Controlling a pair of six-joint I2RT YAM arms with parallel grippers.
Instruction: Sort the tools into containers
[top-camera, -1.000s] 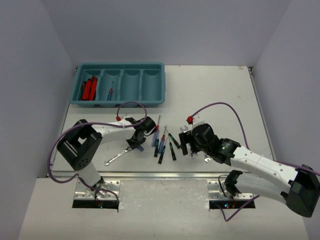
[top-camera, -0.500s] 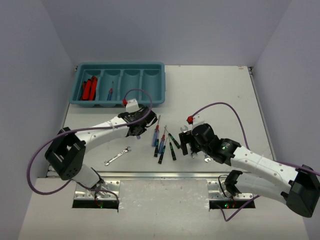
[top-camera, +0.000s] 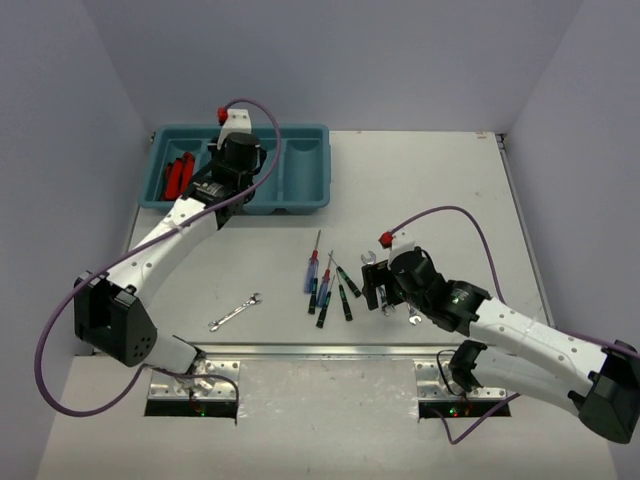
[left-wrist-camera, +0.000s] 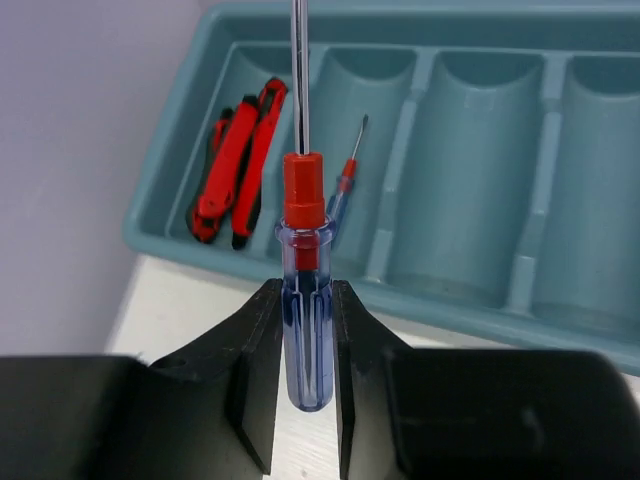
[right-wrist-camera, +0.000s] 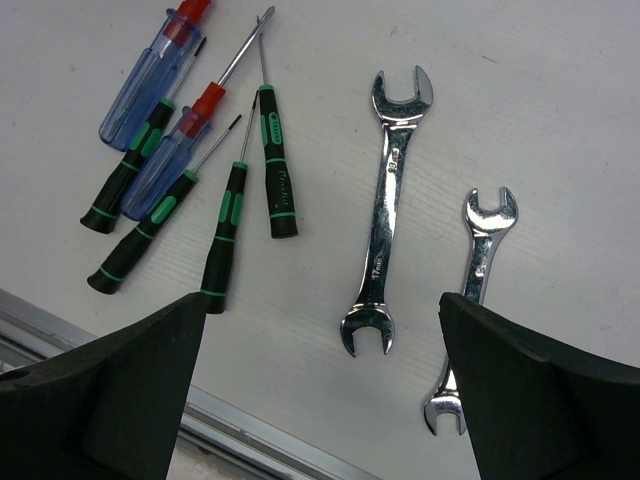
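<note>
My left gripper (left-wrist-camera: 305, 375) is shut on the clear blue handle of a red-collared screwdriver (left-wrist-camera: 304, 250). It holds it at the teal tray's front rim (left-wrist-camera: 470, 305), shaft pointing over the second compartment; in the top view it is at the tray's near side (top-camera: 222, 198). Red-and-black utility knives lie in the leftmost compartment, and a small red/blue screwdriver (left-wrist-camera: 345, 180) lies in the second. My right gripper (right-wrist-camera: 320, 380) is open wide above two silver wrenches (right-wrist-camera: 388, 215) (right-wrist-camera: 478, 280). Black/green screwdrivers (right-wrist-camera: 225, 235) and blue/red ones (right-wrist-camera: 150, 90) lie to their left.
Another small silver wrench (top-camera: 235, 312) lies alone near the table's front edge on the left. The tray (top-camera: 305, 195) sits at the back left, and its two right compartments hold nothing. A metal rail (right-wrist-camera: 250, 430) runs along the table's near edge.
My left arm has left the screwdriver cluster at the table's middle and swung back to the tray with the blue/red screwdriver in its jaws. The right arm has barely shifted.
</note>
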